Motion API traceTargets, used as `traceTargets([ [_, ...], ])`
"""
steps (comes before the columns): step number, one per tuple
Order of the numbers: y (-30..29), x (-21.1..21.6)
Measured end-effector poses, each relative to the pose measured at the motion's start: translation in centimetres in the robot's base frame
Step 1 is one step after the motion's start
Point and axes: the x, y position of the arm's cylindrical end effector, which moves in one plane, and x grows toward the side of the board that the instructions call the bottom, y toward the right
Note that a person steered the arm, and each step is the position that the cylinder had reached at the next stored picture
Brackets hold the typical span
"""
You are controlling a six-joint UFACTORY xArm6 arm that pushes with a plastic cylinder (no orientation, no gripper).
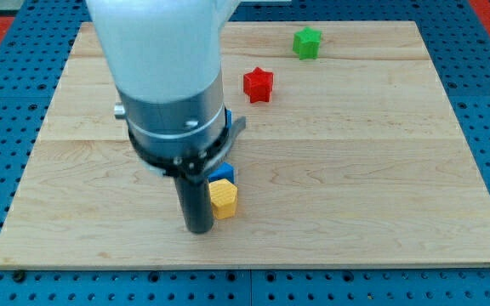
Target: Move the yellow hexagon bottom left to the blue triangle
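The yellow hexagon (224, 200) lies on the wooden board (356, 170) left of centre, near the view's bottom. A blue block (222, 172), its shape partly hidden by the arm, touches the hexagon's upper edge. My tip (197, 228) rests on the board right against the hexagon's left side, slightly below it. The arm's large white and grey body (173, 93) covers the board above the tip and hides part of the blue block.
A red star-shaped block (259, 85) sits above centre. A green star-shaped block (307, 42) sits near the view's top, right of centre. The board's bottom edge runs a little below my tip.
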Motion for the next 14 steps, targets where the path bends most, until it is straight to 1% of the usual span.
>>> traceTargets([
  [1,7.8,3.2],
  [2,17.5,2.4],
  [3,19.9,1.7],
  [4,20.2,1.7],
  [5,21.7,1.7],
  [7,26.1,1.7],
  [9,28.5,1.5],
  [11,32.6,1.5],
  [14,33.1,1.5],
])
